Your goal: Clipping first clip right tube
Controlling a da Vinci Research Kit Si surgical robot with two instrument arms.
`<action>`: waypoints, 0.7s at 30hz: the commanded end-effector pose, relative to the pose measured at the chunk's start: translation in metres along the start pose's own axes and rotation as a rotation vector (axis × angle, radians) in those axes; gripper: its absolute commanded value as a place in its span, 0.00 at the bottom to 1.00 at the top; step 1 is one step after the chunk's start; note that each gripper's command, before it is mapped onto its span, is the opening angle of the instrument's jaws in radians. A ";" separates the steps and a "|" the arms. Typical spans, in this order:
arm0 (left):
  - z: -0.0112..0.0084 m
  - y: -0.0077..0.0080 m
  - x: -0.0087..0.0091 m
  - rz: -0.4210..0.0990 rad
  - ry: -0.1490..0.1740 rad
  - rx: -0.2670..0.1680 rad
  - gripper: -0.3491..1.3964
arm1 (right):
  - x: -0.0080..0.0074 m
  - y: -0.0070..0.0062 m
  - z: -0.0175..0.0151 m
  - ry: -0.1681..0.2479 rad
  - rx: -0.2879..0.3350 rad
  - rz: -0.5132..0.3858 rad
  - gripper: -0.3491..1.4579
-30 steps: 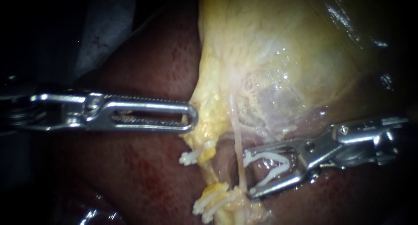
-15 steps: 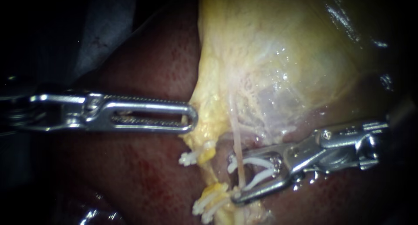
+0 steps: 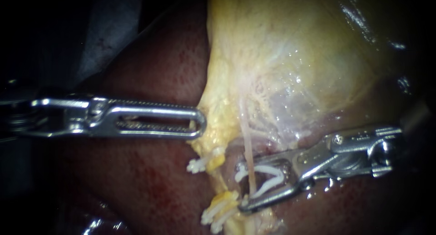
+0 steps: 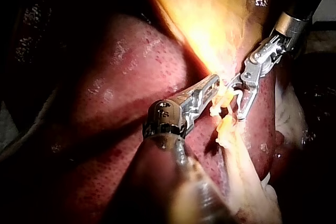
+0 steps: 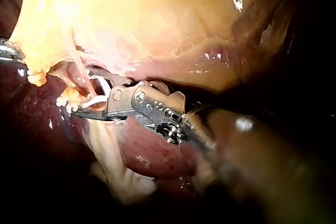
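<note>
A thin pale tube (image 3: 247, 148) runs down from the yellow gallbladder (image 3: 281, 57). My right instrument (image 3: 240, 187) comes in from the right. Its jaws stand apart and carry a white V-shaped clip (image 3: 268, 182). The jaws and the clip's legs straddle the tube, one on either side. In the right wrist view the same jaws (image 5: 84, 90) hold the clip around the tube (image 5: 73, 61). My left instrument (image 3: 200, 123) lies level, its slotted jaws shut on the gallbladder's yellow edge. The left wrist view shows both instruments' jaws close together, the left (image 4: 212, 83) and the right (image 4: 239, 100).
Dark red liver (image 3: 150, 180) lies under and around everything. Three white clips (image 3: 197, 164) (image 3: 215, 214) sit on the yellow fatty strand left of the tube. A pale loose flap of tissue (image 5: 113, 150) hangs below the right instrument's jaws.
My right instrument has slid left, so the tube went from the jaw tips to deep between the clip's legs. The jaws have narrowed slightly. The left instrument has not moved.
</note>
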 end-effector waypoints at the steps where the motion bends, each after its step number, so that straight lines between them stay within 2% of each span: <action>1: 0.0000 0.0000 0.0000 0.000 0.000 0.000 0.00 | 0.0000 0.0000 -0.0001 0.000 0.001 -0.002 0.45; 11: 0.0000 0.0000 0.0000 0.000 0.000 0.000 0.00 | -0.0002 0.0001 -0.0004 -0.006 0.011 -0.003 0.39; 21: 0.0000 0.0000 0.0000 0.000 0.000 0.000 0.00 | -0.0001 0.0004 -0.0004 -0.008 0.015 0.037 0.27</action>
